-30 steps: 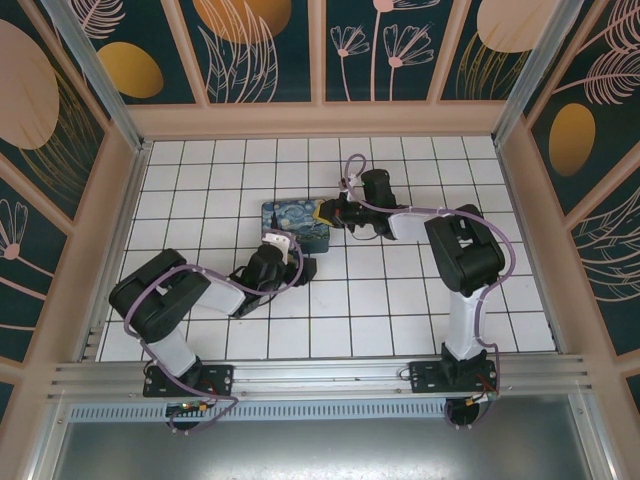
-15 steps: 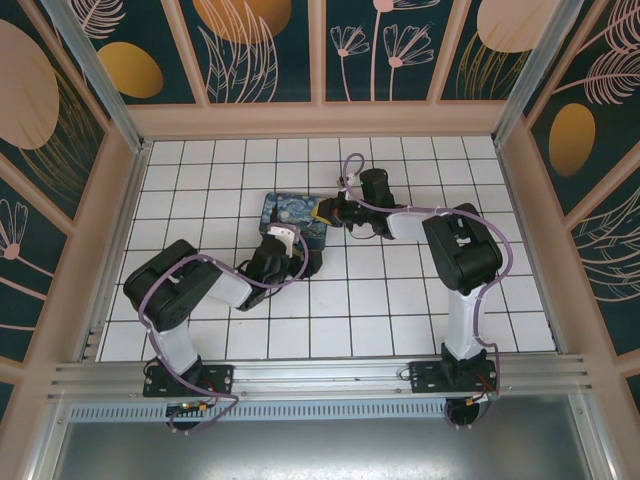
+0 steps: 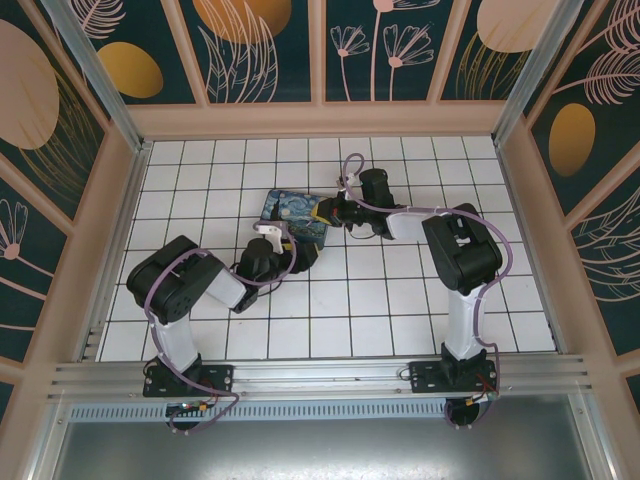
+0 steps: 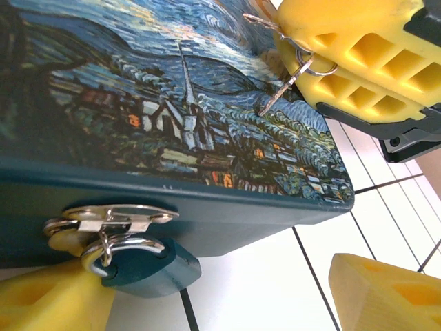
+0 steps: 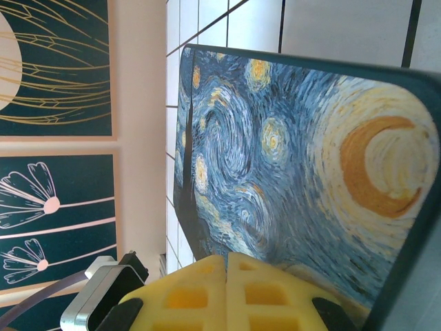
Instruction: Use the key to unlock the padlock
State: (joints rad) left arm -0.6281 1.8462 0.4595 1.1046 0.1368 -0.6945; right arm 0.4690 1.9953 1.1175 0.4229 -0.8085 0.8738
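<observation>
Top view: box point(image 3: 296, 212) on white tiles point(image 3: 400, 300); left claw point(image 3: 303, 250) near, right claw point(image 3: 323, 213) at its right.
Left wrist: left claw spread; bluish padlock point(image 4: 148, 265) hangs from box's shiny hasp point(image 4: 110, 217); right claw pinches thin silvery key point(image 4: 286, 86) over painted lid point(image 4: 172, 89).
Right wrist: ribbed yellow pads point(image 5: 186, 296) pressed together.

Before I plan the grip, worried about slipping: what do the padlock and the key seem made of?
The padlock: body looks painted metal or plastic-coated, smooth teal with a dull sheen; its shackle is shiny bare metal, mirror-like. The key: thin silvery metal, glinting along its blade.
</observation>
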